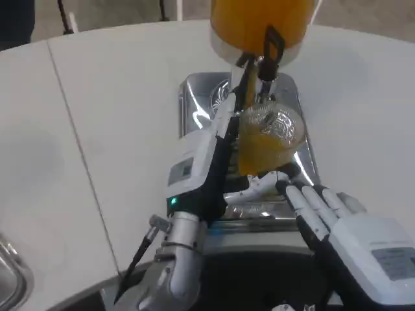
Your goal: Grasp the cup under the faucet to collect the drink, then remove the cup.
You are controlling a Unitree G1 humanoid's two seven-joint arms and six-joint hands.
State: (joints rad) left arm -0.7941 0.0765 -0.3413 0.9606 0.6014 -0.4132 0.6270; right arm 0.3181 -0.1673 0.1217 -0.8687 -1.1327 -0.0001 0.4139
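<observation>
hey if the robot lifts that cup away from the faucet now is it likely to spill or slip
Likely heavy for its size: the clear cup looks over half full of orange drink. Its smooth transparent wall may be slippery in the left hand. It already leans, so liquid could slosh toward the rim if moved quickly.

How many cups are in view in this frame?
1. The cup sits over the metal tray below the faucet, partly filled with orange drink, with the left hand open around it. Others may be hidden behind the dispenser.
</observation>
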